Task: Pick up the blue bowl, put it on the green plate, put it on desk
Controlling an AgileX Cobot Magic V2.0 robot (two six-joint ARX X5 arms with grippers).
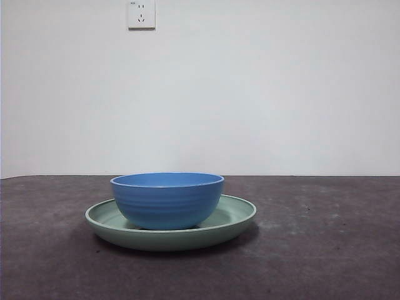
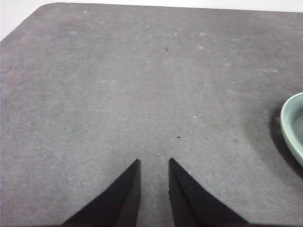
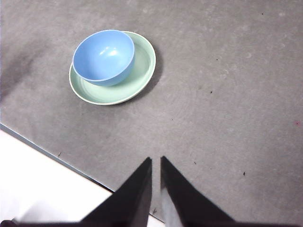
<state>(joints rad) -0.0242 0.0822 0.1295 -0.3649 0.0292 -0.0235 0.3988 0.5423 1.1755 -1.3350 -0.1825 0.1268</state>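
The blue bowl [image 1: 167, 200] stands upright inside the green plate [image 1: 240, 215], which rests on the desk [image 1: 331, 250]. The right wrist view shows the bowl [image 3: 104, 56] set toward one side of the plate [image 3: 142, 71], well away from my right gripper [image 3: 156, 158], whose jaws are shut and empty above the desk near its edge. My left gripper [image 2: 154, 161] hangs over bare desk with its jaws nearly together and empty. Only a sliver of the plate's rim [image 2: 291, 123] shows in the left wrist view. Neither gripper shows in the front view.
A white wall with a power socket [image 1: 141, 14] stands behind the desk. The desk's edge [image 3: 47, 151] runs close to the right gripper, with a white floor beyond it. A rounded desk corner [image 2: 42, 9] shows in the left wrist view.
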